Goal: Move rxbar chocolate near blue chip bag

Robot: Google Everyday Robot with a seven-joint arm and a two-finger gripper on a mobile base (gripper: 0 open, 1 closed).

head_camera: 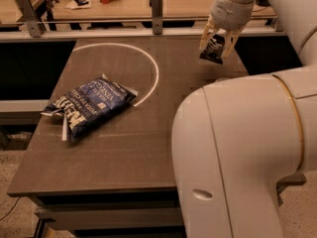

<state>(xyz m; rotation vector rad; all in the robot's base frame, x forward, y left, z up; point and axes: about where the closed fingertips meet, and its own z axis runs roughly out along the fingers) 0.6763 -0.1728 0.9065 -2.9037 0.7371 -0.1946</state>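
Observation:
The blue chip bag lies crinkled on the left half of the dark table, white lettering up. My gripper hangs over the table's far right part, well to the right of the bag. It is shut on the rxbar chocolate, a small black wrapper with white lettering that hangs between the cream fingers, lifted above the table surface. The bar is far from the bag, across the table's width.
A white arc line is painted on the table. My large white arm fills the right foreground and hides the table's right side. A rail with metal posts runs behind the table, cups and clutter beyond.

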